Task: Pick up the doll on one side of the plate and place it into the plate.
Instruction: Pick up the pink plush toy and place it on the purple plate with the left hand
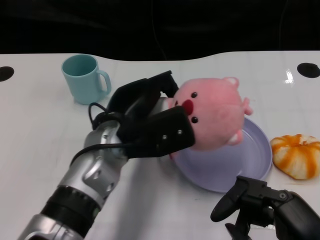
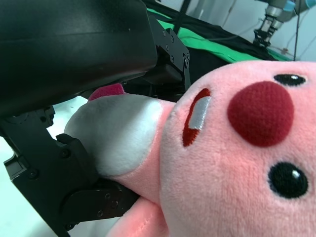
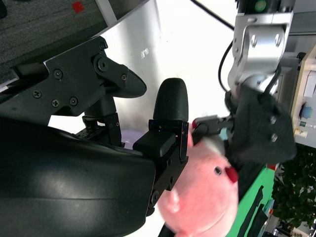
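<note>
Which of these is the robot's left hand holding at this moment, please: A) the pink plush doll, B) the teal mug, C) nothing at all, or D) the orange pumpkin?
A: in the head view the left hand grips the pink plush doll over the edge of the purple plate, while the teal mug and the orange pumpkin sit untouched on the table.

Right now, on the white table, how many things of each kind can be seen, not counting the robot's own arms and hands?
Doll: 1, the pink doll, held by the left hand over the plate
Plate: 1, the purple plate
Mug: 1, the teal mug
Pumpkin: 1, the orange and white pumpkin
Total: 4
</note>
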Controlling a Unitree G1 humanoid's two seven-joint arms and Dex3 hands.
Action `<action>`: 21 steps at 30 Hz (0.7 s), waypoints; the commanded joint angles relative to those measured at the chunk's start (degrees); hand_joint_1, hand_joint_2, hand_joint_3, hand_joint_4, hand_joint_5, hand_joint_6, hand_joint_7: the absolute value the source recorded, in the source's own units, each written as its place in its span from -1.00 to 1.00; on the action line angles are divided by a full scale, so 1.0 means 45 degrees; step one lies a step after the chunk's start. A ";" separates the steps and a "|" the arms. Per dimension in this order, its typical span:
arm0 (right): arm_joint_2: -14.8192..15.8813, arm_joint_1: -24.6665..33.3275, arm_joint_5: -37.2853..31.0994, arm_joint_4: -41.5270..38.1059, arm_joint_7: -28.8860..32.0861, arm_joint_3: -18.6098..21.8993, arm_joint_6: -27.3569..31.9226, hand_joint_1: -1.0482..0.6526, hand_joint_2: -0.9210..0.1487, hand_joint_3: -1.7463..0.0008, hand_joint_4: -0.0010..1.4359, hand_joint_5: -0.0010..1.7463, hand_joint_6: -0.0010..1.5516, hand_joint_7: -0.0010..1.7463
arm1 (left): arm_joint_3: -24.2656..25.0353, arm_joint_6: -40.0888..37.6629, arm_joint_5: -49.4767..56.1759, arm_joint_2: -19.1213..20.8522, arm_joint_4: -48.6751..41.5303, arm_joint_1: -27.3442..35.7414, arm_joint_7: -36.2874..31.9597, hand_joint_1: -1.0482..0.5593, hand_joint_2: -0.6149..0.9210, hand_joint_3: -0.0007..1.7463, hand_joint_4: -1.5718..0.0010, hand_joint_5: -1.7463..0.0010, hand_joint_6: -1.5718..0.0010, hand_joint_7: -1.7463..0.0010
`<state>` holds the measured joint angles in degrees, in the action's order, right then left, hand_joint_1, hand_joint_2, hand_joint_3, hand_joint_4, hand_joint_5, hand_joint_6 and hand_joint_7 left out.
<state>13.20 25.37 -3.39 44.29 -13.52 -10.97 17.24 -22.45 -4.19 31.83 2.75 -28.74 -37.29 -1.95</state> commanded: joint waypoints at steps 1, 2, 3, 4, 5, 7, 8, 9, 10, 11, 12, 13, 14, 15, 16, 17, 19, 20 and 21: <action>0.0181 0.0201 -0.0120 0.0344 0.0000 -0.0063 -0.0070 0.09 -0.45 -0.04 -0.15 0.85 -0.25 0.43 | -0.0264 -0.0735 0.0204 -0.0369 -0.0226 -0.0749 0.0377 0.02 0.30 0.51 -0.25 -1.00 0.02 -1.00; 0.0204 0.0250 -0.0161 0.0398 -0.0002 -0.0105 -0.0064 0.09 -0.43 -0.05 -0.15 0.84 -0.25 0.43 | -0.0354 -0.0922 0.0238 -0.0482 -0.0265 -0.0847 0.0494 0.03 0.31 0.46 -0.22 -1.00 0.04 -1.00; 0.0248 0.0300 -0.0211 0.0469 -0.0015 -0.0154 -0.0065 0.09 -0.42 -0.06 -0.14 0.83 -0.24 0.42 | -0.0476 -0.1085 0.0305 -0.0645 -0.0372 -0.0970 0.0551 0.02 0.35 0.38 -0.20 -1.00 0.07 -1.00; 0.0287 0.0340 -0.0255 0.0552 -0.0029 -0.0195 -0.0038 0.09 -0.42 -0.08 -0.14 0.83 -0.24 0.42 | -0.0595 -0.1264 0.0381 -0.0825 -0.0491 -0.1096 0.0569 0.03 0.38 0.33 -0.20 -1.00 0.07 -1.00; 0.0309 0.0362 -0.0287 0.0607 -0.0038 -0.0220 -0.0015 0.09 -0.41 -0.08 -0.14 0.83 -0.24 0.42 | -0.0670 -0.1379 0.0423 -0.0936 -0.0573 -0.1177 0.0565 0.04 0.38 0.30 -0.20 -1.00 0.08 -1.00; 0.0306 0.0436 -0.0265 0.0785 -0.0069 -0.0244 0.0107 0.09 -0.41 -0.09 -0.14 0.84 -0.24 0.41 | -0.0811 -0.1647 0.0486 -0.1211 -0.0803 -0.1392 0.0578 0.04 0.40 0.28 -0.20 -1.00 0.09 -1.00; 0.0303 0.0465 -0.0252 0.0850 -0.0079 -0.0248 0.0148 0.08 -0.41 -0.10 -0.14 0.84 -0.25 0.41 | -0.0867 -0.1730 0.0497 -0.1298 -0.0903 -0.1479 0.0586 0.04 0.40 0.28 -0.20 -1.00 0.10 -1.00; 0.0299 0.0494 -0.0238 0.0919 -0.0084 -0.0246 0.0185 0.08 -0.41 -0.10 -0.14 0.85 -0.25 0.41 | -0.0941 -0.1824 0.0506 -0.1405 -0.1088 -0.1618 0.0622 0.04 0.40 0.27 -0.20 -1.00 0.10 -1.00; 0.0297 0.0507 -0.0236 0.0953 -0.0086 -0.0240 0.0198 0.08 -0.41 -0.09 -0.13 0.85 -0.25 0.41 | -0.1007 -0.1895 0.0525 -0.1504 -0.1290 -0.1752 0.0628 0.03 0.42 0.25 -0.19 -1.00 0.13 -1.00; 0.0305 0.0527 -0.0247 0.0994 -0.0090 -0.0237 0.0193 0.07 -0.42 -0.08 -0.13 0.86 -0.25 0.41 | -0.1058 -0.1967 0.0547 -0.1603 -0.1464 -0.1867 0.0611 0.03 0.45 0.18 -0.17 -1.00 0.14 -1.00; 0.0312 0.0542 -0.0257 0.1024 -0.0092 -0.0236 0.0191 0.06 -0.42 -0.08 -0.14 0.85 -0.25 0.41 | -0.1094 -0.2013 0.0556 -0.1670 -0.1592 -0.1950 0.0587 0.03 0.46 0.13 -0.17 -1.00 0.14 -1.00; 0.0311 0.0559 -0.0263 0.1045 -0.0086 -0.0234 0.0175 0.06 -0.43 -0.07 -0.14 0.85 -0.25 0.41 | -0.1110 -0.2001 0.0525 -0.1732 -0.1740 -0.2030 0.0580 0.03 0.47 0.10 -0.17 -1.00 0.13 -1.00; 0.0309 0.0572 -0.0266 0.1060 -0.0082 -0.0233 0.0167 0.08 -0.42 -0.08 -0.14 0.84 -0.24 0.41 | -0.1118 -0.1981 0.0494 -0.1768 -0.1842 -0.2083 0.0576 0.04 0.46 0.02 -0.15 -1.00 0.13 -1.00; 0.0312 0.0589 -0.0262 0.1082 -0.0084 -0.0229 0.0180 0.08 -0.41 -0.09 -0.14 0.84 -0.24 0.40 | -0.1093 -0.2056 0.0358 -0.1839 -0.1987 -0.2186 0.0835 0.05 0.47 -0.01 -0.14 -1.00 0.13 -1.00; 0.0317 0.0610 -0.0253 0.1105 -0.0089 -0.0221 0.0193 0.09 -0.40 -0.10 -0.14 0.84 -0.24 0.40 | -0.1078 -0.2106 0.0260 -0.1886 -0.2084 -0.2263 0.1069 0.02 0.53 -0.18 -0.04 -0.99 0.10 -0.54; 0.0322 0.0623 -0.0247 0.1120 -0.0095 -0.0215 0.0203 0.09 -0.39 -0.11 -0.14 0.83 -0.24 0.40 | -0.1067 -0.2144 0.0199 -0.1913 -0.2142 -0.2314 0.1234 0.00 0.66 -0.42 0.03 -0.95 -0.02 -0.01; 0.0322 0.0627 -0.0221 0.1158 -0.0105 -0.0190 0.0268 0.09 -0.38 -0.12 -0.14 0.83 -0.24 0.40 | -0.1177 -0.1907 0.0083 -0.1778 -0.2096 -0.2309 0.1805 -0.08 0.81 -0.65 0.08 -0.78 -0.03 0.42; 0.0325 0.0622 -0.0207 0.1166 -0.0113 -0.0173 0.0298 0.09 -0.38 -0.13 -0.13 0.83 -0.24 0.40 | -0.1311 -0.1944 0.0136 -0.1675 -0.2007 -0.2312 0.2167 -0.17 0.90 -0.77 0.24 -0.54 0.08 0.62; 0.0328 0.0611 -0.0185 0.1156 -0.0125 -0.0152 0.0286 0.09 -0.38 -0.13 -0.14 0.83 -0.24 0.40 | -0.1526 -0.1997 0.0296 -0.1515 -0.1856 -0.2316 0.2568 -0.24 0.95 -0.81 0.40 -0.31 0.17 0.73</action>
<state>14.01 27.86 -4.55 48.56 -13.91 -12.07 18.01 -28.42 -13.30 32.96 -5.10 -37.79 -46.50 7.45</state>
